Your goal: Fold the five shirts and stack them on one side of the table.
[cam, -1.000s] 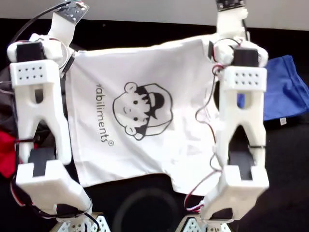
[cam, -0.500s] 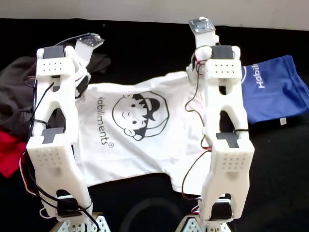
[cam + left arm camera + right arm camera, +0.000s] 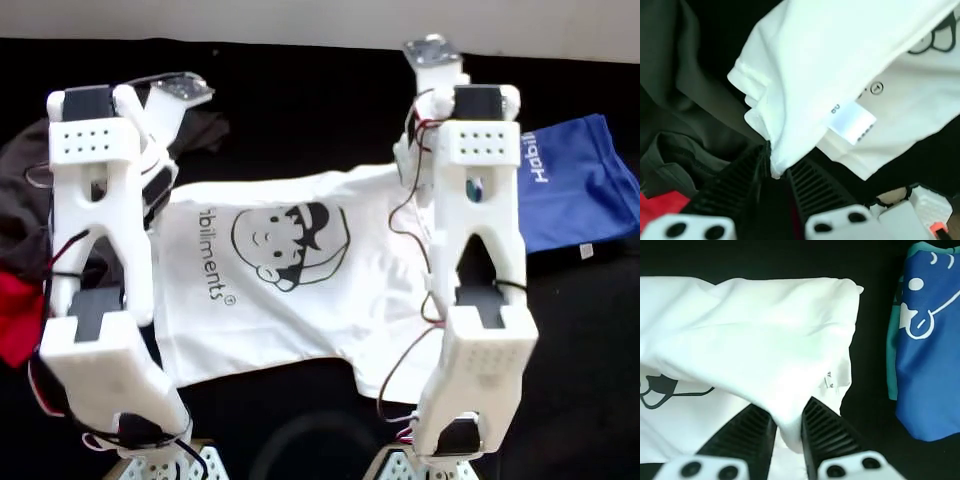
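A white shirt (image 3: 300, 290) with a cartoon face print lies spread between the two arms, its far edge doubled over toward the front. My left gripper (image 3: 776, 172) is shut on the shirt's folded edge (image 3: 790, 115) at its far left corner, beside the label (image 3: 852, 122). My right gripper (image 3: 788, 432) is shut on the far right corner of the white shirt (image 3: 755, 340). In the high view the left gripper (image 3: 163, 178) and right gripper (image 3: 407, 168) hold those corners above the table.
A folded blue shirt (image 3: 570, 190) lies right of the right arm, also the blue shirt (image 3: 927, 350). A dark grey shirt (image 3: 30, 190) and a red shirt (image 3: 15, 325) are heaped at the left edge. The black tabletop (image 3: 300, 110) is bare beyond the white shirt.
Both grippers have carried the shirt's far edge from the back of the table toward the front and lower. The fold now covers the top of the face print.
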You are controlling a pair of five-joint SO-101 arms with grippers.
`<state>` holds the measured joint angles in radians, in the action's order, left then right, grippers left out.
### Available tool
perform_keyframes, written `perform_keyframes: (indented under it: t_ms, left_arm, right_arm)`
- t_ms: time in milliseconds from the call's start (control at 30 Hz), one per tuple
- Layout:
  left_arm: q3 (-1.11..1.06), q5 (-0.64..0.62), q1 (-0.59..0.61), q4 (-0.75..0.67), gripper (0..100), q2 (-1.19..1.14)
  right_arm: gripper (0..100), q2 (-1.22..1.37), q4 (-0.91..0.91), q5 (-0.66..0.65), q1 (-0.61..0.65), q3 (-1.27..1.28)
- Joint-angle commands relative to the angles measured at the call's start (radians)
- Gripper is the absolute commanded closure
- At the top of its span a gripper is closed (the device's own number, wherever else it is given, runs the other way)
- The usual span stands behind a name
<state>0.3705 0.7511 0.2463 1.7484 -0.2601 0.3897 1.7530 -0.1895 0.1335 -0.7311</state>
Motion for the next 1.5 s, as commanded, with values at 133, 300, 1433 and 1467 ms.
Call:
perform_keyframes:
  t_ms: [133, 300, 1433, 1467]
  left_arm:
    - [-0.493, 0.133, 0.041, -0.167, 99, 0.320]
    - [-0.759, 0.133, 0.042, -0.262, 99, 0.458]
    - [-1.254, 0.180, 0.042, -0.344, 99, 0.662]
    - [-1.265, 0.181, 0.042, -0.347, 99, 0.662]
  right_arm:
    - [99.3, -0.352, -0.070, 0.028, 0.028, 0.433]
    - [99.3, -0.587, -0.222, 0.017, -0.028, 0.862]
    - [99.3, -1.389, -0.114, -0.529, -0.239, 1.713]
    - [99.3, -1.391, -0.119, -0.549, -0.251, 1.727]
